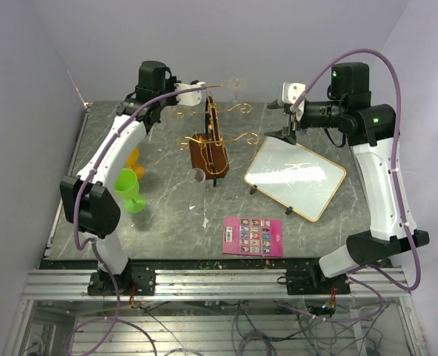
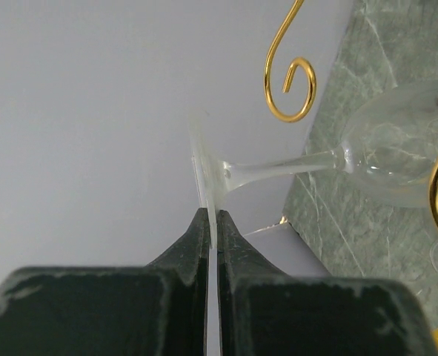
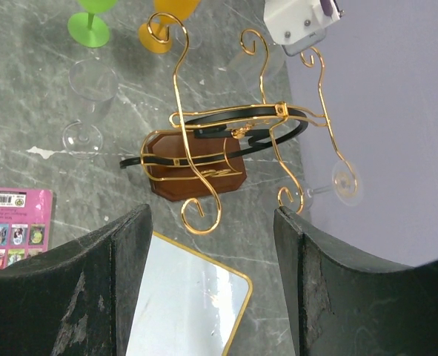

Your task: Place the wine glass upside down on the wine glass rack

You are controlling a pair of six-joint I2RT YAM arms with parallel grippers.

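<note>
"Left wrist view: what is shown to be held?"

"The foot of the wine glass [image 2: 389,144] is pinched by its rim in the left gripper [image 2: 213,219], whose fingers are closed almost flat together on it. The stem is seen running away toward the bowl, with gold scrolls of the wine glass rack [image 1: 210,144] on either side."

"Is the glass judged to be turned over?"

"It appears so: the foot is seen against the wall, the bowl toward the bench [image 1: 167,222]. The pickup and the flip can be taken as done."

"And what is left?"

"The stem has to be slid into an arm, the foot set down on the wire and let go. Whether any wire is touched cannot be told. The right gripper [image 3: 211,282] is held wide open, faced toward the rack, nothing between its fingers."
</note>
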